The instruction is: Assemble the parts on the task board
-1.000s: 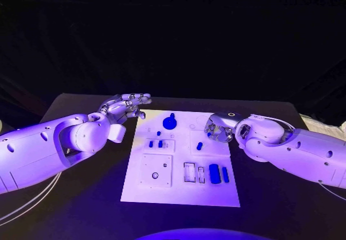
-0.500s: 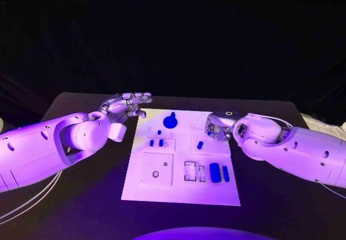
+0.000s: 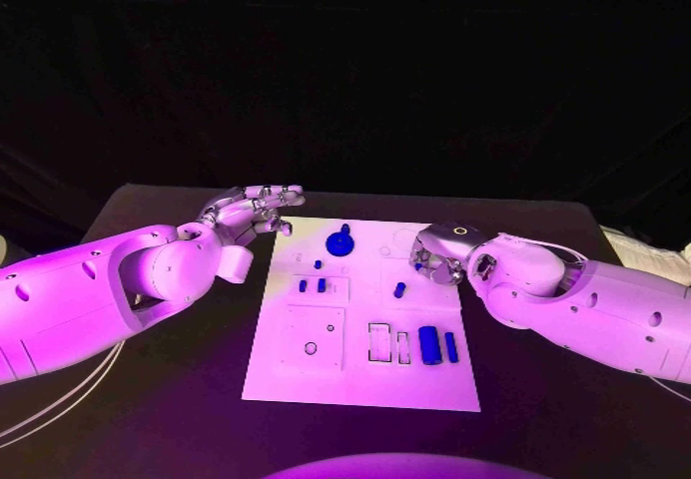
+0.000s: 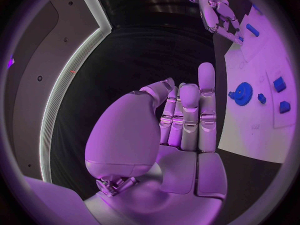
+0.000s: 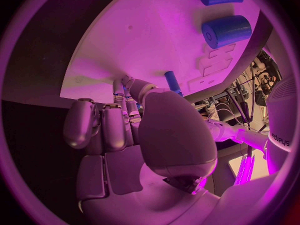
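Observation:
The white task board (image 3: 360, 374) lies in the middle of the table. On it are a blue gear (image 3: 340, 242), two small blue blocks (image 3: 312, 285), a short blue peg (image 3: 399, 290) and two blue cylinders (image 3: 427, 345) near the front right. My left hand (image 3: 257, 212) hovers off the board's far left corner, fingers stretched out and holding nothing; its wrist view shows the gear (image 4: 242, 91). My right hand (image 3: 436, 254) is curled down over the board's far right part. Its fingertips (image 5: 127, 82) are above the board beside a blue peg (image 5: 173, 81); a grip on it is not clear.
The black table (image 3: 159, 399) runs round the board on all sides. Empty slots and a square plate (image 3: 313, 339) occupy the board's front left. My two forearms flank the board left and right.
My right hand stays curled at the same spot. The left hand has not moved.

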